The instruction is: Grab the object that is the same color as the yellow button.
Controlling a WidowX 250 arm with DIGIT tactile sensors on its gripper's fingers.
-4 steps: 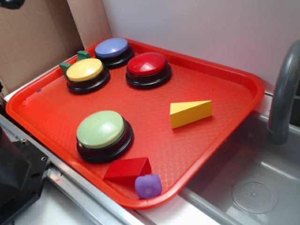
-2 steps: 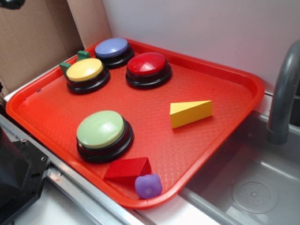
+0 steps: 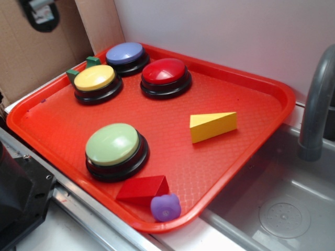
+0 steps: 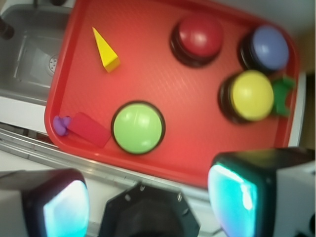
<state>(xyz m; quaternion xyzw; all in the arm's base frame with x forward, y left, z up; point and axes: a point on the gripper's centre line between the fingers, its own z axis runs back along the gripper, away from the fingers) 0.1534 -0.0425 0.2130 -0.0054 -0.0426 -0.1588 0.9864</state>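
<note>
The fingers (image 4: 148, 197) stand wide apart and empty, high above the tray's (image 4: 148, 168) near edge, with the yellow wedge (image 4: 106, 49) well apart toward the sink (image 4: 29, 54), its long axis running away from that tray edge.

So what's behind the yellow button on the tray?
A green block pokes out behind the yellow button, seemingly against its base; the button hides its lower part. The blue button sits alongside.

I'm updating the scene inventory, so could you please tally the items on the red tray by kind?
Domed push buttons on black bases: 4 (yellow, blue, red, pale green)
Solid wedge blocks: 2 (yellow, red)
Small green block behind the yellow button: 1
Small purple toy piece: 1
Total: 8
</note>
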